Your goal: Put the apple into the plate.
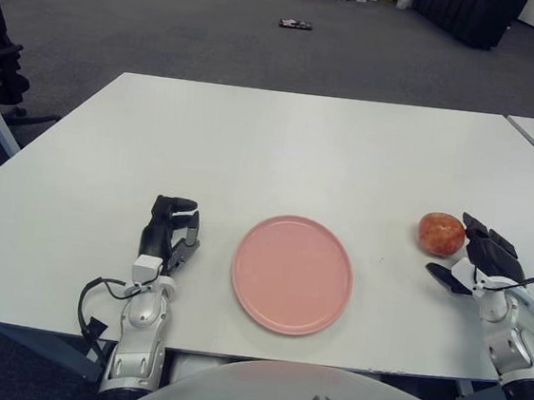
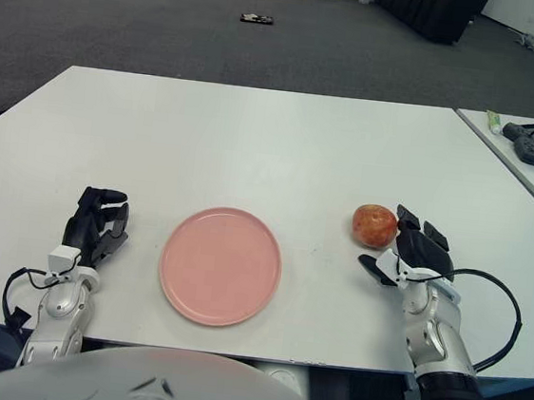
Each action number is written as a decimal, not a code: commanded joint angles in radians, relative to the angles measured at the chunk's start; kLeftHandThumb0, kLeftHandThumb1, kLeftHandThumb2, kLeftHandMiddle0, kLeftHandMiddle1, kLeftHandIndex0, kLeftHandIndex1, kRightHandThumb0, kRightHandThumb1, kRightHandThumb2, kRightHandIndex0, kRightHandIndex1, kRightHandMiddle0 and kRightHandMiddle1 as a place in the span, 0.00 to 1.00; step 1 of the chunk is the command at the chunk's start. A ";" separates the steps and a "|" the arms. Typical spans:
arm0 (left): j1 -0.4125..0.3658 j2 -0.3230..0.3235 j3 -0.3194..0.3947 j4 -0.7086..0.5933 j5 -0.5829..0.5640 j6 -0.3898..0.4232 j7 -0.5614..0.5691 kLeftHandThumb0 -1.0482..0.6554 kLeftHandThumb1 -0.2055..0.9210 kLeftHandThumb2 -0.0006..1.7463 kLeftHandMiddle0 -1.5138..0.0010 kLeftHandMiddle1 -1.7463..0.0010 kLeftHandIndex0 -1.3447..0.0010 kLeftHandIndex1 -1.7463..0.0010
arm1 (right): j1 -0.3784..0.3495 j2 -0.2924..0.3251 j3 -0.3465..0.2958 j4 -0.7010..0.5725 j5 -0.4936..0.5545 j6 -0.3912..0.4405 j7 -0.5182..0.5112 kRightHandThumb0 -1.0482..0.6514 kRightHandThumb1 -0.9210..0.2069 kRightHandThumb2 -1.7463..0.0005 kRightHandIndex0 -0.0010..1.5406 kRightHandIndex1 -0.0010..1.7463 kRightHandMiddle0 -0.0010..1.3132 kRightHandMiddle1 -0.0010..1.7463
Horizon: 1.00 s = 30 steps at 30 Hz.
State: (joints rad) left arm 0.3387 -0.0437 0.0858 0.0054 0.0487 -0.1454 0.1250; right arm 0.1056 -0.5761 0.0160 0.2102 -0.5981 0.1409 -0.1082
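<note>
Right hand point(image 1: 471, 262) spread, gripping nothing; apple point(image 1: 441, 235) touching its fingertips, plate point(image 1: 292, 273) well off to its left. Risk: loose apple rolls away across surface point(image 1: 273, 143). Left hand point(image 1: 170, 231) curled, idle.

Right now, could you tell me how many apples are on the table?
1: the apple sits on the table right of the pink plate, by the right hand's fingers. None looks hidden.

A red-orange apple point(image 1: 441, 235) sits on the white table, well right of the empty pink plate point(image 1: 292, 273).
</note>
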 commanded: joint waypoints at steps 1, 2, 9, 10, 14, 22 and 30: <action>0.006 0.000 0.001 0.029 0.007 0.016 0.010 0.41 0.99 0.31 0.74 0.11 0.85 0.00 | -0.035 -0.021 -0.010 0.033 0.006 -0.035 -0.029 0.01 0.32 0.72 0.00 0.00 0.00 0.00; 0.006 0.000 0.002 0.029 0.005 0.016 0.009 0.41 0.99 0.32 0.74 0.12 0.85 0.00 | -0.039 -0.023 -0.009 0.041 0.004 -0.043 -0.035 0.01 0.32 0.72 0.00 0.00 0.00 0.00; 0.004 -0.002 0.004 0.031 -0.001 0.023 0.008 0.41 0.98 0.32 0.74 0.12 0.85 0.00 | -0.060 -0.027 -0.002 0.077 -0.004 -0.087 -0.067 0.00 0.33 0.74 0.00 0.00 0.00 0.00; 0.003 -0.001 0.005 0.032 -0.002 0.023 0.007 0.41 0.98 0.32 0.74 0.12 0.85 0.00 | -0.065 -0.027 -0.001 0.082 -0.004 -0.094 -0.070 0.00 0.33 0.74 0.00 0.00 0.00 0.00; 0.002 0.000 0.005 0.036 -0.002 0.013 0.005 0.41 0.99 0.32 0.75 0.10 0.85 0.00 | -0.083 -0.029 0.004 0.097 -0.004 -0.111 -0.069 0.00 0.34 0.75 0.00 0.00 0.00 0.00; -0.002 0.002 0.007 0.043 0.001 0.001 0.009 0.41 0.98 0.32 0.75 0.10 0.85 0.00 | -0.119 -0.032 0.020 0.095 -0.008 -0.108 -0.047 0.00 0.36 0.76 0.00 0.00 0.00 0.00; 0.000 -0.001 0.008 0.035 -0.001 0.018 0.010 0.41 0.98 0.33 0.75 0.11 0.84 0.00 | -0.159 -0.034 0.035 0.101 -0.016 -0.111 -0.042 0.00 0.37 0.76 0.00 0.00 0.00 0.00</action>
State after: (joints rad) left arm 0.3347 -0.0427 0.0885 0.0180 0.0476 -0.1617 0.1251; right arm -0.0148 -0.5943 0.0453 0.3080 -0.6086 0.0388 -0.1550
